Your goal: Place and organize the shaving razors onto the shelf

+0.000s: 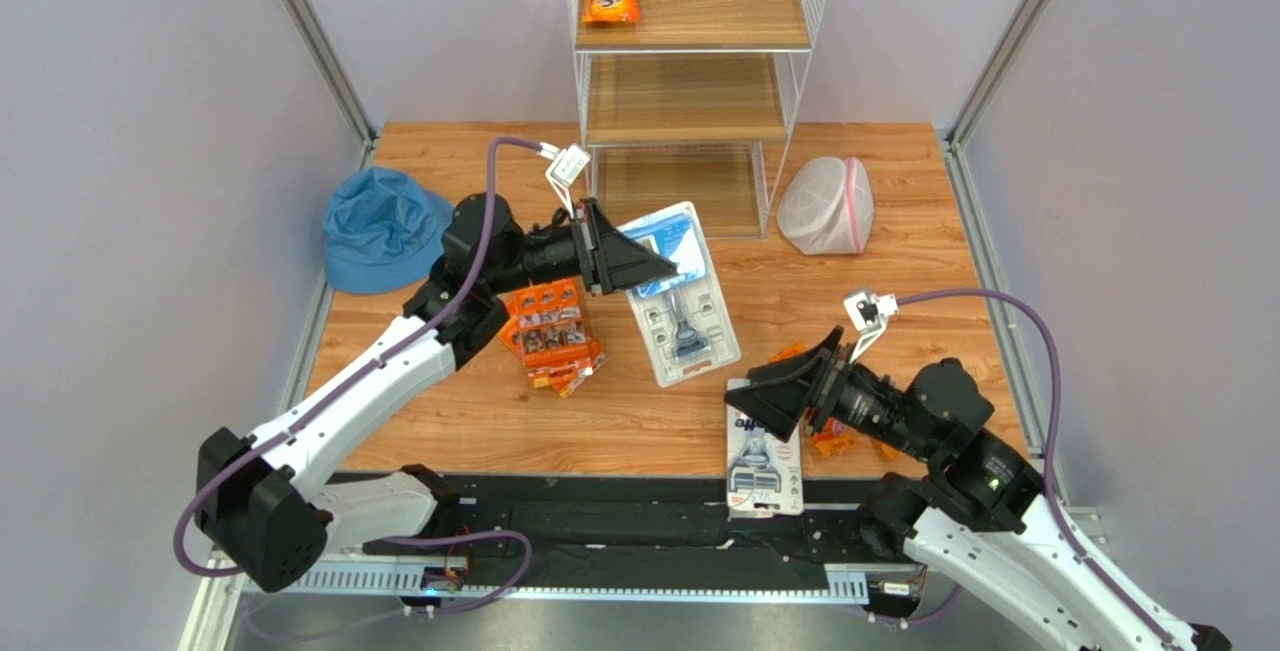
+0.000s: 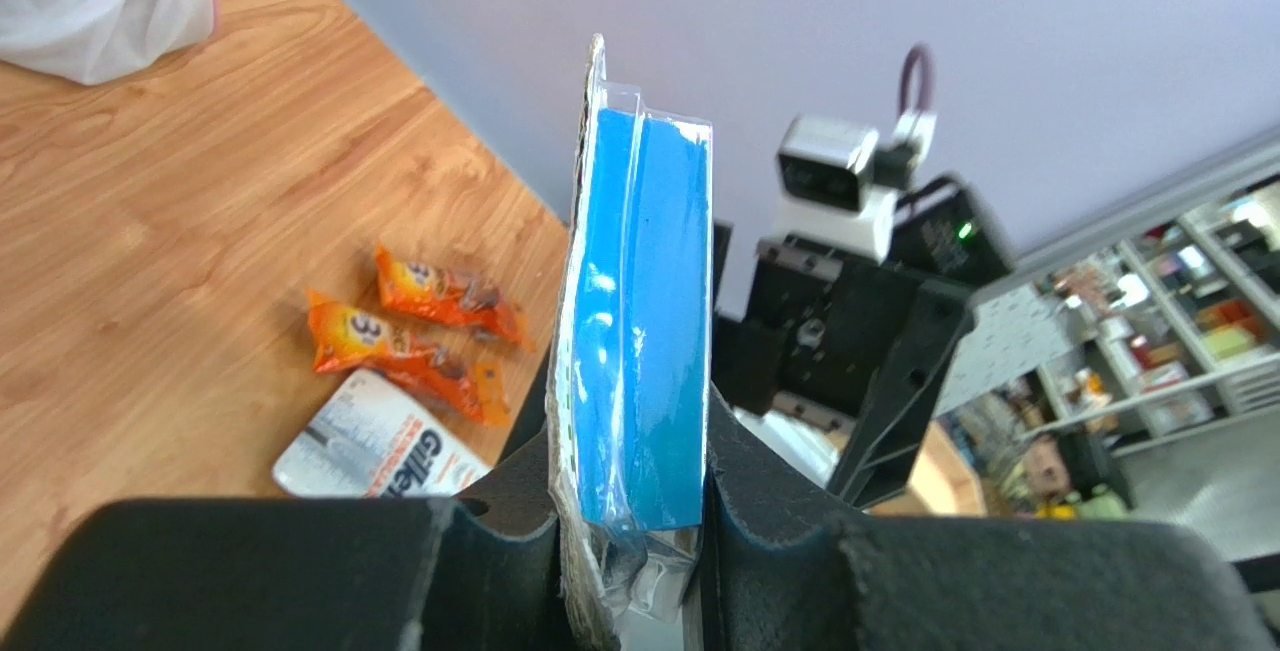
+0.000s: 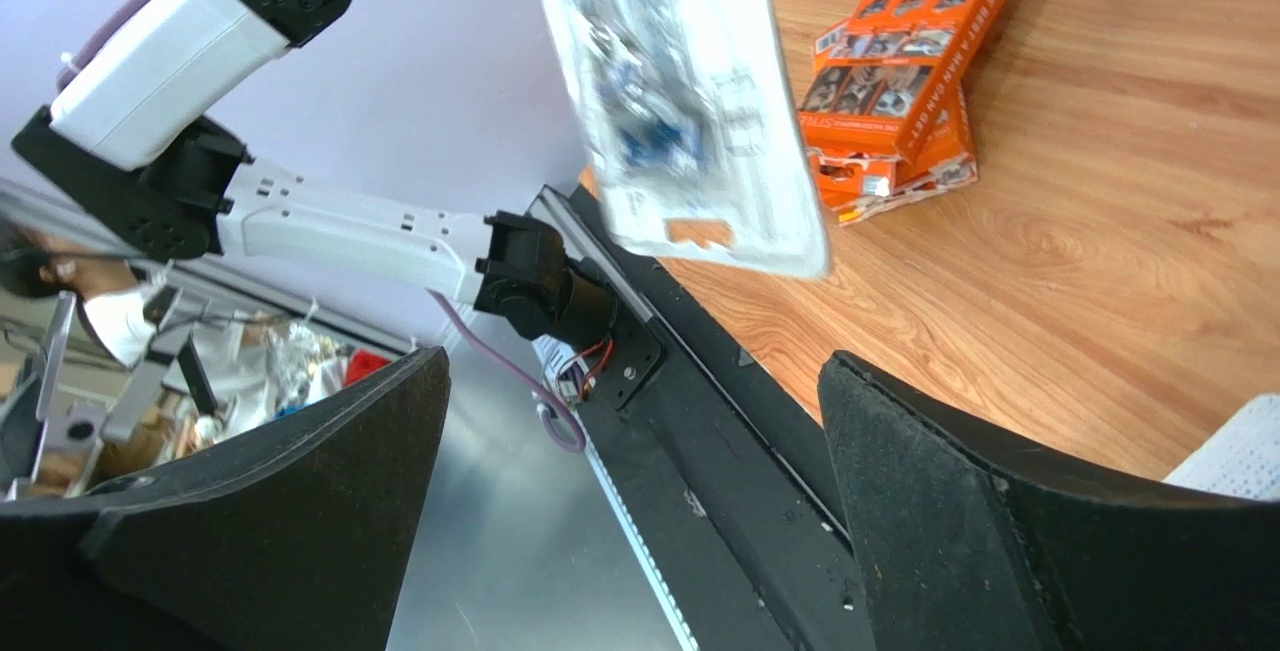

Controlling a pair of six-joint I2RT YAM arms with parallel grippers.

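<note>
step: left gripper (image 1: 646,264) pinching a blister card (image 1: 688,303)
next: i hand it to the right gripper
right gripper (image 1: 778,378): spread, empty

The blister card (image 2: 639,321) clamped in the left gripper (image 2: 631,509) is seen edge-on from the left wrist, so its printed face is hidden and its lower end is buried between the fingers (image 2: 842,561). From the right wrist it is blurred and cut off above the right gripper (image 3: 631,366). In the overhead view, orange bags (image 1: 834,443) just behind the right gripper are largely covered by it, and the white razor pack (image 1: 763,471) beneath is partly covered.
</note>
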